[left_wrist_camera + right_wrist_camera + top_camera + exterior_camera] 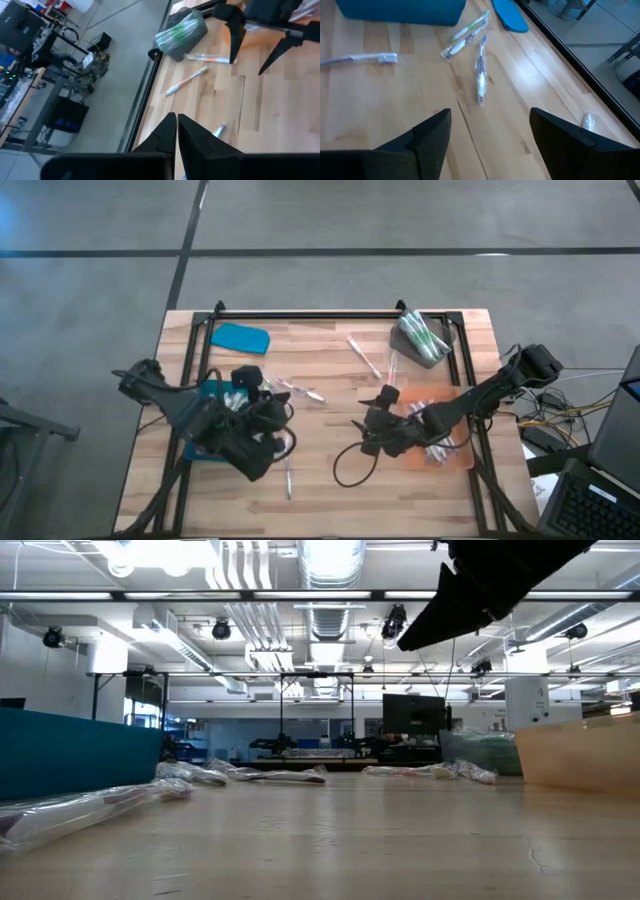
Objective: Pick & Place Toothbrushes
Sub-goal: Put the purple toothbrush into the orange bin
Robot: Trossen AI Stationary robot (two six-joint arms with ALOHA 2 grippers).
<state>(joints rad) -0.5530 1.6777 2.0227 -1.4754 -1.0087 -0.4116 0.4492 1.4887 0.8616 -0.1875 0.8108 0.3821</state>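
Three thin, plastic-wrapped toothbrushes [479, 65] lie ahead of the right gripper [490, 132] in its wrist view, on the pale wooden table [410, 100]. The gripper's dark fingers stand wide apart with nothing between them. The nearest of the three is the pale one with a purple tint, lying just beyond the fingertips and roughly in line with the gap, long axis pointing away from the gripper. The green-and-white one [465, 34] crosses behind it at a slant, close to the blue plastic tray [400, 11].

In the overhead view the right gripper [375, 423] hovers near mid-table, beside the orange tray [440, 448]. These brushes lie between the two arms. The left gripper [262, 412], pinched shut on nothing visible, sits to the right of the blue tray and looks slightly nearer to them, but the right one is open and aimed. More wrapped brushes fill the grey bin [425, 338] at the far edge.
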